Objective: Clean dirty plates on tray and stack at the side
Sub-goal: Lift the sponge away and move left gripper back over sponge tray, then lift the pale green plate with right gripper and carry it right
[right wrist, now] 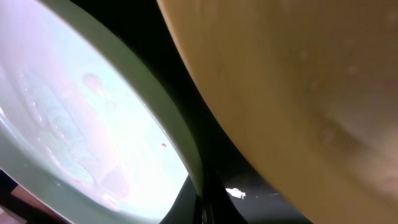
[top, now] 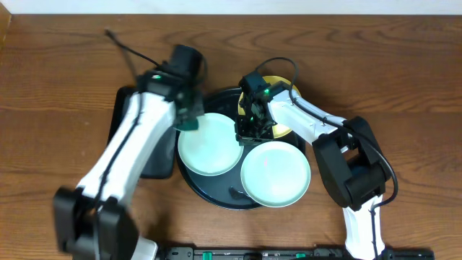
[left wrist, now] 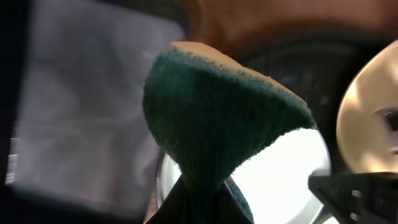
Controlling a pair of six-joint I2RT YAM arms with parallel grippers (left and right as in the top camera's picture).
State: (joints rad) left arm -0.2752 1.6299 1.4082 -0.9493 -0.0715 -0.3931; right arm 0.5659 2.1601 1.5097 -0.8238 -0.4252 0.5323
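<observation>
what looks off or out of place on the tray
The front mint plate hangs over the rim of the round tray at the right instead of sitting inside it. The right wrist view shows pinkish smears on a mint plate.

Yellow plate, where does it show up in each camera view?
Overhead: yellow plate, upper centre, partly under the right arm.
Left wrist: yellow plate, blurred, right edge.
Right wrist: yellow plate, filling the upper right.
Shared landmark: black tray beneath it, dark in all three.
</observation>
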